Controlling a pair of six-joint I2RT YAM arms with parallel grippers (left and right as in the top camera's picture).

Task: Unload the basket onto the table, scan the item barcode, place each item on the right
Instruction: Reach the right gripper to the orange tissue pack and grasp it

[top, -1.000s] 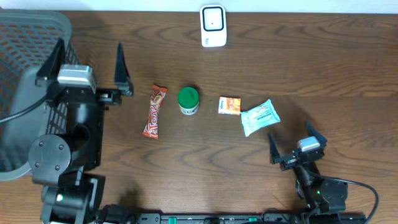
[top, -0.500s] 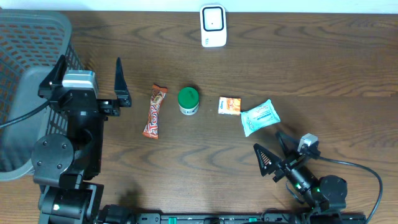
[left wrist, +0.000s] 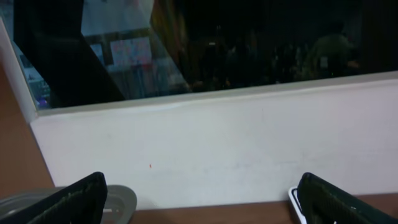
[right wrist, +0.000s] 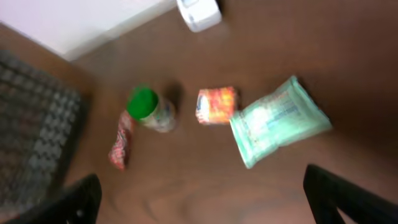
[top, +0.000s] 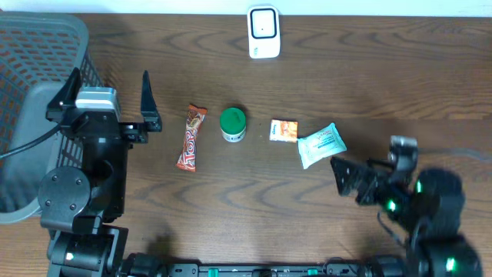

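A white barcode scanner (top: pixel 263 31) stands at the table's far edge. In a row at mid-table lie a red candy bar (top: pixel 191 137), a green-lidded jar (top: pixel 233 125), an orange packet (top: pixel 284 130) and a mint-green pouch (top: pixel 321 145). My left gripper (top: pixel 111 78) is open and empty, left of the candy bar and pointing at the back wall. My right gripper (top: pixel 347 178) is open and empty, just below and right of the pouch. The right wrist view is blurred and shows the pouch (right wrist: pixel 277 121), packet (right wrist: pixel 216 104), jar (right wrist: pixel 149 109), candy bar (right wrist: pixel 121 140) and scanner (right wrist: pixel 199 12) beyond its gripper (right wrist: pixel 202 199).
A grey mesh basket (top: pixel 34 46) fills the far left of the table, right beside the left arm. The left wrist view shows the white wall, a dark window, the basket rim (left wrist: pixel 121 199) and the scanner's edge (left wrist: pixel 295 200), with its gripper (left wrist: pixel 202 199) open.
My right arm has risen and its gripper has turned almost in place, and now faces the row of items. The left arm has barely shifted. No item has moved.
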